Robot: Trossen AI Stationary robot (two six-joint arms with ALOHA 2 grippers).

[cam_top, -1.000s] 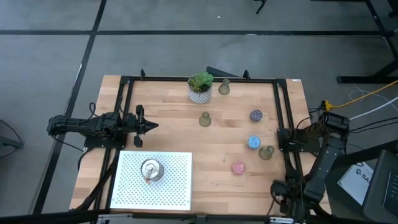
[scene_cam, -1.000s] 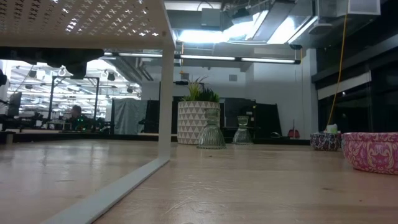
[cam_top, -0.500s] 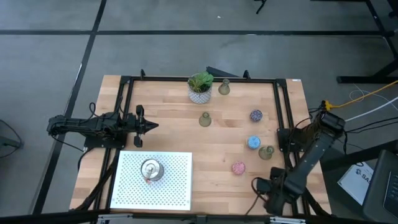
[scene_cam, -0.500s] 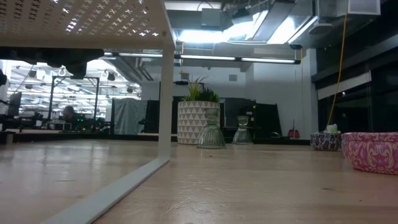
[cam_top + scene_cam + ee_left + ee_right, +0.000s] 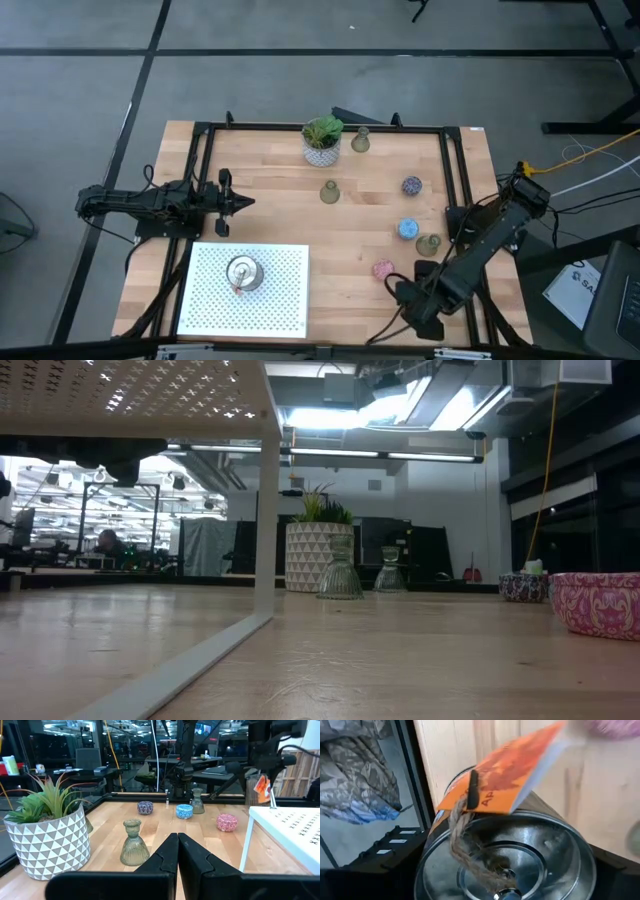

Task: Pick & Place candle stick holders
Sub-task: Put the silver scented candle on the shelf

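Note:
My right gripper (image 5: pixel 412 303) hangs over the table's near right part, shut on a shiny silver candle stick holder (image 5: pixel 506 857) that bears an orange tag (image 5: pixel 506 776) on twine. A second silver holder (image 5: pixel 243 272) stands on the white perforated platform (image 5: pixel 285 300). On the wood stand a pink holder (image 5: pixel 383 269), a blue one (image 5: pixel 408 228), a speckled purple one (image 5: pixel 412 185) and three olive-grey ones (image 5: pixel 429 245) (image 5: pixel 330 192) (image 5: pixel 361 141). My left gripper (image 5: pixel 246 202) waits shut at the left, pointing level. My right gripper has the silver holder's round wall (image 5: pixel 432 855) between its two fingers, one on each outer side. The fingers come from above, pointing down. The holder's open top faces the wrist and it looks lifted clear of the table. The picture's lower edge cuts off the contact places.
A green plant in a white pot (image 5: pixel 322 141) stands at the far middle. A black frame (image 5: pixel 455 200) runs around the table. The white platform's leg (image 5: pixel 265 490) stands in the near left area. Bare wood lies between the platform and the pink holder.
My right gripper has swung along the near edge toward the table's left and risen, rolling as it went, and now hangs just near of the pink holder. The left arm has kept still.

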